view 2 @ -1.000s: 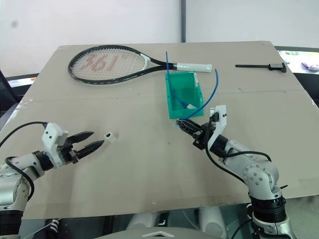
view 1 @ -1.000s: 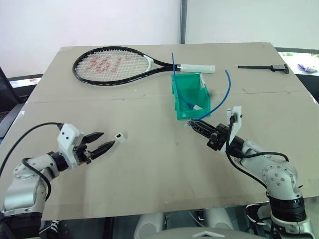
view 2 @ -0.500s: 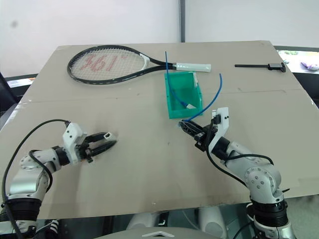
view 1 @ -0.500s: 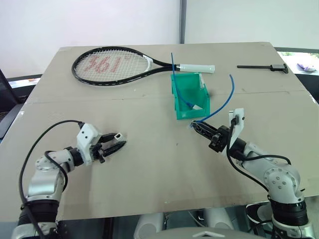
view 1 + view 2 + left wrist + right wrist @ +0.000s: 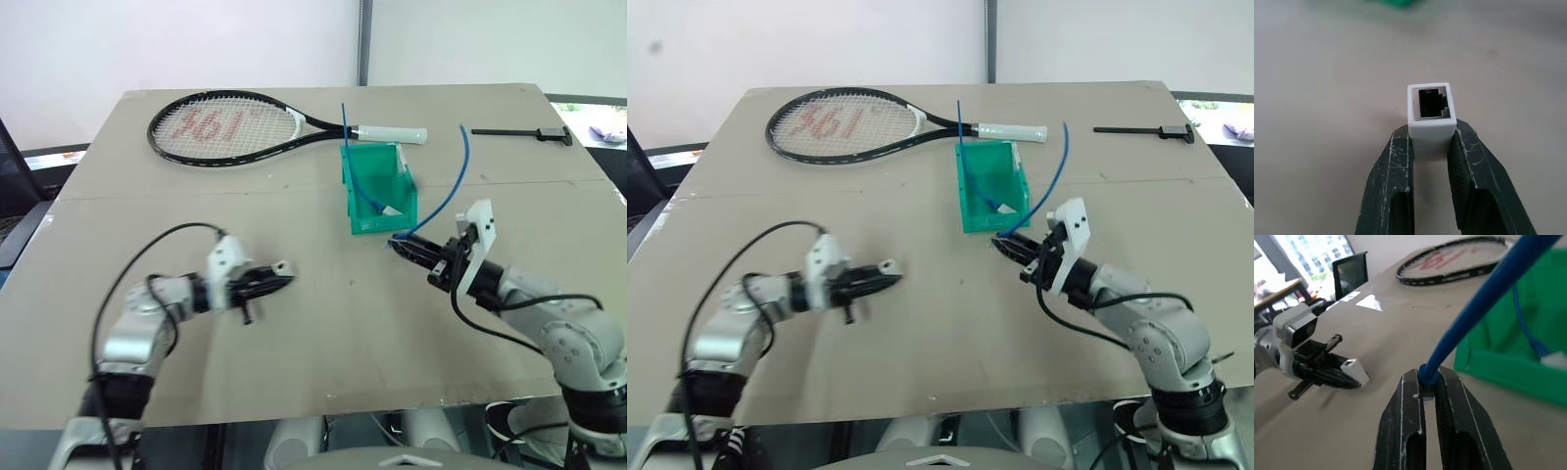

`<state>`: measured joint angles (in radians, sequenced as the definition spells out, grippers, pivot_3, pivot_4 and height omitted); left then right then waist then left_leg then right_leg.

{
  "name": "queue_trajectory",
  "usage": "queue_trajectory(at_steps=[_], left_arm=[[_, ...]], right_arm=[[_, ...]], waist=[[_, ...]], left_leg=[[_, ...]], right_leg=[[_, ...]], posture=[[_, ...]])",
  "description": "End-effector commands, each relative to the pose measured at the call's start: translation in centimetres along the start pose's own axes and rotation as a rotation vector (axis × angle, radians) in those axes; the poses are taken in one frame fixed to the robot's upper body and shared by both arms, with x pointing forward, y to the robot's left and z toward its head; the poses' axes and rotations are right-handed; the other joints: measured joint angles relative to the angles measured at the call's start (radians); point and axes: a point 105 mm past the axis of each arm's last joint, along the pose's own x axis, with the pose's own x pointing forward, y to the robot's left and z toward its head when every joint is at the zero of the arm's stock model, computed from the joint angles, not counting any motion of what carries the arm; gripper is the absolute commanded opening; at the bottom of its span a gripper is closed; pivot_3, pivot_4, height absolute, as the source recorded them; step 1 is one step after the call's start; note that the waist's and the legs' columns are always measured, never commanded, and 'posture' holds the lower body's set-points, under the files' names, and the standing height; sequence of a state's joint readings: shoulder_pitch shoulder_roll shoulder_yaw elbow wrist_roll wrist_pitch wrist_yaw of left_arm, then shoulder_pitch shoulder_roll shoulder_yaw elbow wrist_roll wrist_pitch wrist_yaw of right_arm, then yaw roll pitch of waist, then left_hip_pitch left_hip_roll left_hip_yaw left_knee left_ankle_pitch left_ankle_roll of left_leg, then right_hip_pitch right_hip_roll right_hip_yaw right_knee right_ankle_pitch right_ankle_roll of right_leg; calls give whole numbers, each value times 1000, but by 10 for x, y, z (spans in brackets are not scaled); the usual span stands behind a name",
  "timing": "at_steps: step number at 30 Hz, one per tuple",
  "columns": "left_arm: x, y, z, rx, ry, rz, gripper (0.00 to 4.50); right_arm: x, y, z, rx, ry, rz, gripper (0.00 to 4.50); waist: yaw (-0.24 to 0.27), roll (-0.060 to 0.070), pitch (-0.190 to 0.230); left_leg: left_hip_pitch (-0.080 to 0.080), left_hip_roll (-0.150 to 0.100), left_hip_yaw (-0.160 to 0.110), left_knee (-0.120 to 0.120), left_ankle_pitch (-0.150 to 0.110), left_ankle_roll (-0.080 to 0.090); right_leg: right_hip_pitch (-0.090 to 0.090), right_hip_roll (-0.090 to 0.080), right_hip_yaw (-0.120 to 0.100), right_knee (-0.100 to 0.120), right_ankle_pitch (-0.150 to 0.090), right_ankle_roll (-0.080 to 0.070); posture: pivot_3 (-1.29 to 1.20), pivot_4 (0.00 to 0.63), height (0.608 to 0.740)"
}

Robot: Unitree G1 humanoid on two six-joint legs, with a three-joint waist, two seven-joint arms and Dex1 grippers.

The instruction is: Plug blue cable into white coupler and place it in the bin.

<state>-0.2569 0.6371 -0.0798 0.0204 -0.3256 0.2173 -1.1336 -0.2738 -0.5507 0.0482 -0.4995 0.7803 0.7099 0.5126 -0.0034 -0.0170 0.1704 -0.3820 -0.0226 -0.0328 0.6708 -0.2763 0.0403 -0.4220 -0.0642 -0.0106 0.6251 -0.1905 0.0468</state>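
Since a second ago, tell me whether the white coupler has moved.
Yes. The white coupler, now clamped in the left gripper, has travelled rightward across the table, ending nearer the bin.

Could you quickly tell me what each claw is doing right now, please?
Left claw: closed on the white coupler.
Right claw: closed on the blue cable.

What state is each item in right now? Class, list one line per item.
White coupler: gripped by the left gripper, socket open and unplugged.
Blue cable: pinched near its plug end in the right gripper, arching upward.
Bin: upright on the table, holding another blue cord with a white piece.
Tennis racket: lying flat.
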Motion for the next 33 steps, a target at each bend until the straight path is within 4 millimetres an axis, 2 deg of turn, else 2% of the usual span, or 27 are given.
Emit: queue_trajectory(at_steps=[1,5,9,12,15,20,26,28,33], left_arm=[[25,-6,12,66,28,-74,347],[49,-7,14,102,70,-129,347],[62,-7,9,133,105,-174,347],[68,-7,4,148,121,-187,347],[74,-9,-1,150,132,-200,347],[76,-9,-4,163,136,-200,347],[76,-8,-9,165,136,-193,347],[76,-9,-10,166,135,-193,347],[75,-10,-11,172,133,-196,347]], right_arm=[[4,1,4,-86,22,79,0],[12,-1,8,-180,81,146,0],[24,3,9,-253,134,227,0],[34,3,6,-293,162,258,0],[46,10,-8,-323,226,325,0],[55,14,-27,-341,299,379,0],[52,3,-46,-365,397,389,0],[50,0,-48,-374,409,390,0],[54,-4,-36,-363,378,385,0]], waist=[[-6,0,0],[-14,0,0],[-11,0,0],[-5,0,0],[0,0,0],[5,0,0],[12,0,-1],[14,0,-1],[14,0,-1]], left_leg=[[0,0,0,0,0,0],[0,1,0,-1,0,0],[-1,1,0,-1,0,0],[-1,1,0,-1,0,0],[-1,0,0,0,0,0],[-1,-1,-1,1,0,0],[1,-1,-1,1,0,0],[2,-1,-1,1,0,0],[3,-1,-1,1,0,0]], right_leg=[[0,1,0,0,0,0],[-1,2,0,0,0,0],[-1,2,0,0,0,0],[-1,2,0,0,0,0],[-1,0,0,0,0,0],[0,0,0,0,0,0],[1,0,0,1,0,0],[2,0,0,1,0,0],[3,0,0,1,0,0]], posture=[[0,150,740],[0,150,740],[0,150,740],[0,150,740],[0,150,740],[0,150,740],[0,150,740],[0,150,740],[0,150,740]])
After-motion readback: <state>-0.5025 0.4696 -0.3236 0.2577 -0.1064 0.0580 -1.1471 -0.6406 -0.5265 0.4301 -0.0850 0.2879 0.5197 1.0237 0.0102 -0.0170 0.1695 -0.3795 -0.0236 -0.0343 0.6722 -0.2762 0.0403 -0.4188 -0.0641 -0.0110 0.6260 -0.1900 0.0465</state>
